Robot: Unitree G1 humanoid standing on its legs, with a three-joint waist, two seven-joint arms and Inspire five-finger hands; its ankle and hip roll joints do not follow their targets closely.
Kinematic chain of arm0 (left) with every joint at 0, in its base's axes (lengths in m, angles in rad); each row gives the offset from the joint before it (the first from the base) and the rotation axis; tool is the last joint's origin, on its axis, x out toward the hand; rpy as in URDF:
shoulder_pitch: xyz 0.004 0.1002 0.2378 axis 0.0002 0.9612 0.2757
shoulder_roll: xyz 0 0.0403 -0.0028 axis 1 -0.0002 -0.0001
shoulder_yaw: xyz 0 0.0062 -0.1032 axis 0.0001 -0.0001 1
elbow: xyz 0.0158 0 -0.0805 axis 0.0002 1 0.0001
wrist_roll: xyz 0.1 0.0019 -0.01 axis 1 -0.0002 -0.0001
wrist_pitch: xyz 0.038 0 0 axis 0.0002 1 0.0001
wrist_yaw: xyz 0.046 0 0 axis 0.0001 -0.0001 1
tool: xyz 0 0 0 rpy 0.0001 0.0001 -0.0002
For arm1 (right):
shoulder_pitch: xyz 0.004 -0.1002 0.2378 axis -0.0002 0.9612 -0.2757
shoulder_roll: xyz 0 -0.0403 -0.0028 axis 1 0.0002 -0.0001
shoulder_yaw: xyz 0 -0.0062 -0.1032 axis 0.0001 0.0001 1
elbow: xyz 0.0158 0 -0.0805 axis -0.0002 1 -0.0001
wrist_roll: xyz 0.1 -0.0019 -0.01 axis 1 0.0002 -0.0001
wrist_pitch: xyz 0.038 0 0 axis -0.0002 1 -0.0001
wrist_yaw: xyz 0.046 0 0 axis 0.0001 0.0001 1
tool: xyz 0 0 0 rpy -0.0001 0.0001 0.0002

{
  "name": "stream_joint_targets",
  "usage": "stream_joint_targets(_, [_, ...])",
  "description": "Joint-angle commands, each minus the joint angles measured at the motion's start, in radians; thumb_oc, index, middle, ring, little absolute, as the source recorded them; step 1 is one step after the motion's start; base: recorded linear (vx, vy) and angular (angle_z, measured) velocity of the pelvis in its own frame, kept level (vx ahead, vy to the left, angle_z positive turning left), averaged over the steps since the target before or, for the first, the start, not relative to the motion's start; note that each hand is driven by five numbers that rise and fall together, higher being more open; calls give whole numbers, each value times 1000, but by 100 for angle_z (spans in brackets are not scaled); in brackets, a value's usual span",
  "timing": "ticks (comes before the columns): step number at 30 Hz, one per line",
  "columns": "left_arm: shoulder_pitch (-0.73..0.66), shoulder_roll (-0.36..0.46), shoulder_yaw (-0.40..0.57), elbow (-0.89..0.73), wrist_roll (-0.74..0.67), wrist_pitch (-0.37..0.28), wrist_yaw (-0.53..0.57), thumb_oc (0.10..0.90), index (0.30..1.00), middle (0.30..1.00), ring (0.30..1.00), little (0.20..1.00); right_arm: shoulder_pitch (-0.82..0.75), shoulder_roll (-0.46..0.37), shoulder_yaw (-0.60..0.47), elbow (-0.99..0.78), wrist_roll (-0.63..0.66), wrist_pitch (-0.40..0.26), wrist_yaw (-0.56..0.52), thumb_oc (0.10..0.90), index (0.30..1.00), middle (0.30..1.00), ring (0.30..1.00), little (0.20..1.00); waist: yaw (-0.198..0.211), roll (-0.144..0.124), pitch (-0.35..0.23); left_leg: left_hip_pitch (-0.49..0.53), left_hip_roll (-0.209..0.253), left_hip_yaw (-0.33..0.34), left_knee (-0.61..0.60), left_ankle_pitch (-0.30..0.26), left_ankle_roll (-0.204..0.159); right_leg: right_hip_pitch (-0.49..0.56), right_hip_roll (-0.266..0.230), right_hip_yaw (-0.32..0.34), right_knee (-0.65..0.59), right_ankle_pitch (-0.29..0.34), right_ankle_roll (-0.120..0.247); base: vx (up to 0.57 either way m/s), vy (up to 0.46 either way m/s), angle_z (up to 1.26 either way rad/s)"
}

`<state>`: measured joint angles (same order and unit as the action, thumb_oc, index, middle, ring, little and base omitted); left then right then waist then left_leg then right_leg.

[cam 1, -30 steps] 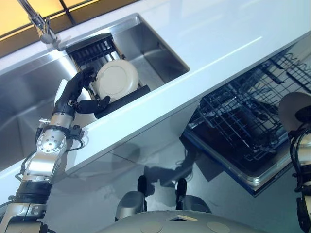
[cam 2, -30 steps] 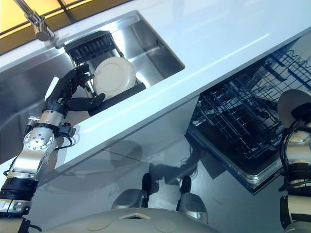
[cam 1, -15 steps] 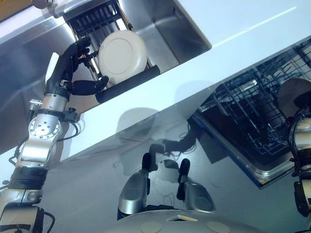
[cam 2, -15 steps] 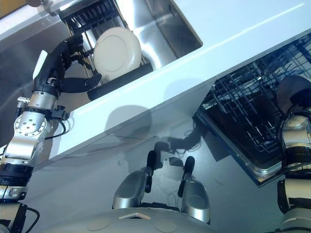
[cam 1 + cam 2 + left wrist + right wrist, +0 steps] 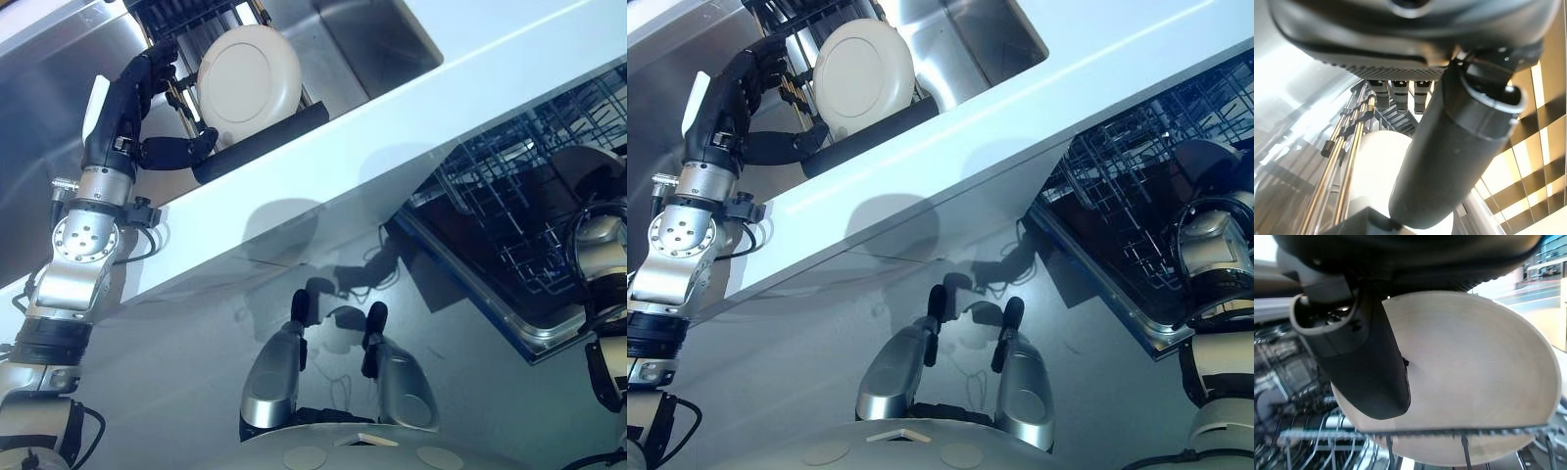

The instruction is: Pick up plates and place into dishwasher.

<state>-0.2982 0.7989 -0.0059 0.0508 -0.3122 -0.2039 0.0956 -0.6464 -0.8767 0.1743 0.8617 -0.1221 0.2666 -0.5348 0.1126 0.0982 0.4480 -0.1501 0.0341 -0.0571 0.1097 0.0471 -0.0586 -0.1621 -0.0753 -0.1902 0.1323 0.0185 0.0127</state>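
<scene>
1. Since a second ago the camera has dipped, so the whole scene sits higher in frame; meanwhile the right hand has carried its plate lower, over the dishwasher rack.
2. Upper left: the left hand reaches into the sink's drying rack. Its fingers and thumb stand apart around a second plate lying flat there, apparently lining up a grip.
3. Centre: the white countertop separates sink from dishwasher.
4. Right edge: the thumb is clamped on the carried plate, held upright, likely to slot between the tines.
5. Count: two plates.
</scene>
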Motion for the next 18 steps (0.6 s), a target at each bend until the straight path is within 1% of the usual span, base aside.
stream_joint_targets(1, [9,18,-17,-25,-3,-73,52,800,900,900,900,900,-15,-66,75,-42,20,2,6,800,900,900,900,900,-7,-13,-43,-110,-44,-22,54,5,-9,-30,30,11,160,-141,5,-58,7,-10])
stream_joint_targets(4, [18,17,-11,-31,-3,-68,54,800,900,900,900,900,-3,-58,65,-90,51,-22,-22,800,900,900,900,900,-11,-18,-43,-98,-41,-16,44,6,-7,-16,34,19,144,-137,7,-17,12,-6])
stream_joint_targets(7, [41,8,4,-32,4,-69,49,800,900,900,900,900,23,-52,15,-164,73,-66,-60,800,900,900,900,900,-18,-27,-51,-83,-38,-8,37,3,-5,1,39,27,129,-134,10,0,0,0])
stream_joint_targets(11, [97,-16,32,-47,25,-70,48,800,900,900,900,900,103,-49,-90,-319,54,-101,-101,800,900,900,900,900,-33,-44,-71,-54,-32,4,24,-5,0,31,43,37,107,-132,15,24,25,-6])
stream_joint_targets(13, [117,-25,43,-52,31,-68,44,800,900,900,900,900,130,-54,-131,-368,38,-119,-111,800,900,900,900,900,-36,-51,-82,-38,-30,10,19,-8,3,48,46,42,97,-132,18,65,44,-17])
stream_joint_targets(18, [160,-39,73,-55,29,-55,7,800,900,900,900,900,212,-65,-236,-502,12,-154,-128,800,900,900,900,900,-48,-76,-127,21,-30,24,-8,-21,11,107,47,45,58,-129,26,70,51,-3])
